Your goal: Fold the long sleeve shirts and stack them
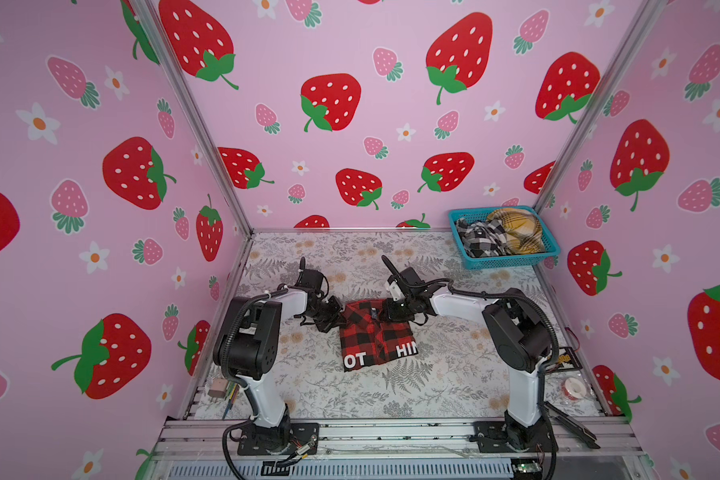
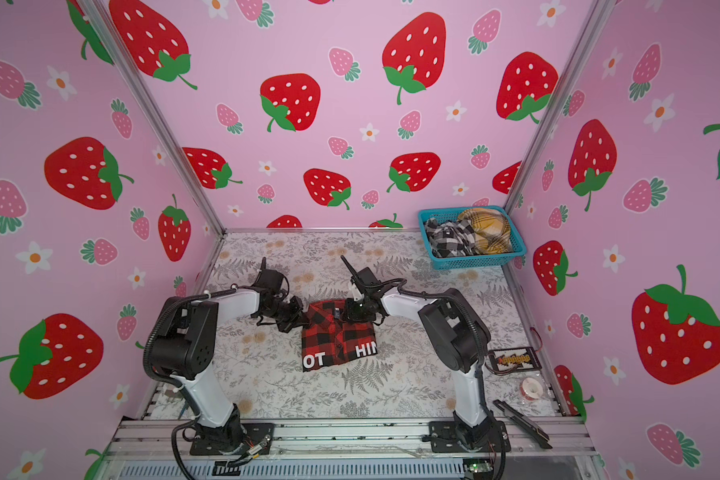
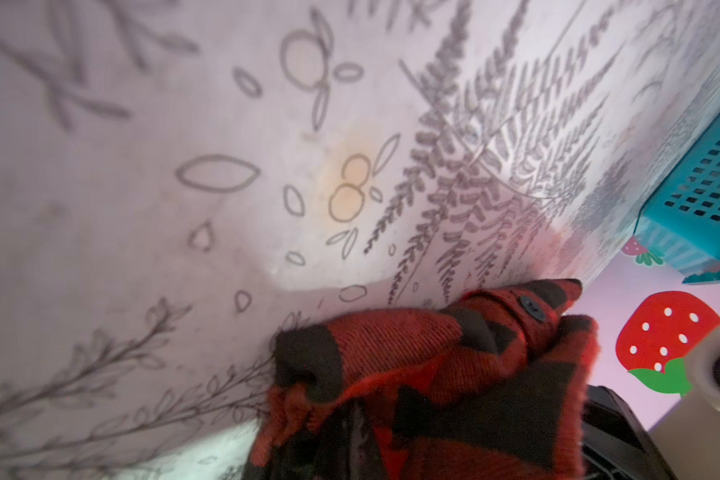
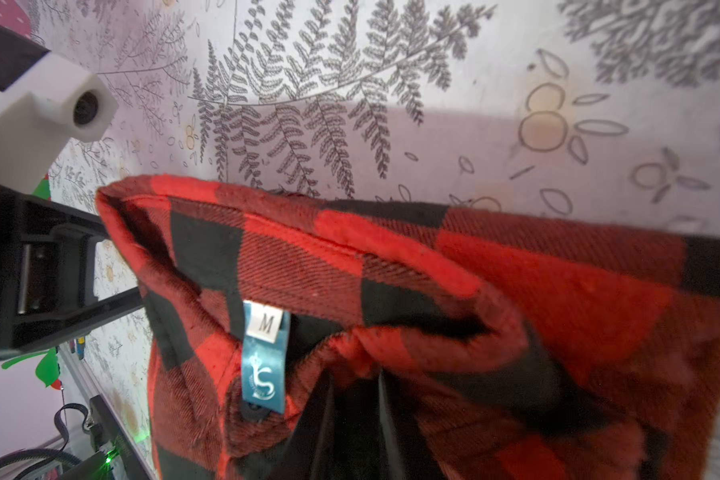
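A red-and-black check long sleeve shirt lies folded at the table's middle, with white letters on its near black band. My left gripper is at its far left corner, shut on bunched fabric; the jaws are mostly buried in cloth. My right gripper sits at the collar beside the blue size label. Its fingers are part open at puckered collar fabric. Two more plaid shirts, black-and-white and yellow, lie crumpled in the basket.
A teal mesh basket stands at the back right corner. A battery pack, a tape roll and a black tool lie at the right front. Strawberry-print walls enclose three sides.
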`<state>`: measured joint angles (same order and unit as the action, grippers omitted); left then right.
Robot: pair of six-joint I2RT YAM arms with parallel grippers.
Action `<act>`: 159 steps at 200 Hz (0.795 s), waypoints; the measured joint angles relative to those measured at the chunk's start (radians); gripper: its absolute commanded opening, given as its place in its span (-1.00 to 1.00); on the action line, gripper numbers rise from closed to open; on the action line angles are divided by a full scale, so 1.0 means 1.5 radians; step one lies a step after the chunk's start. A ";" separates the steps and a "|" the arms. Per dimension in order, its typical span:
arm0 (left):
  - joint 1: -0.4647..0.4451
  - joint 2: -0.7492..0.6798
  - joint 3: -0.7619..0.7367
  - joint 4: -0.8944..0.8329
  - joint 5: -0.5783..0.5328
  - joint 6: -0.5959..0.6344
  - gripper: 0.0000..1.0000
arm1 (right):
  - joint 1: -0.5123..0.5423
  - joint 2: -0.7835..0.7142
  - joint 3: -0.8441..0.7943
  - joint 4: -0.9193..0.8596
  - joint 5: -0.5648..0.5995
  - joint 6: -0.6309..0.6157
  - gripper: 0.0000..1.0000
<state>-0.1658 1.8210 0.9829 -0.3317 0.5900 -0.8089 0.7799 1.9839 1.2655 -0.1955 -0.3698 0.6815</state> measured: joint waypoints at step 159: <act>-0.054 0.027 0.101 -0.058 -0.030 0.000 -1.00 | 0.122 -0.075 -0.068 -0.003 0.076 0.034 -0.61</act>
<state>-0.2466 1.8618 1.1347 -0.4191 0.5457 -0.8089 0.9627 1.8709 1.1629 -0.2001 -0.2554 0.7330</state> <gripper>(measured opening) 0.041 0.198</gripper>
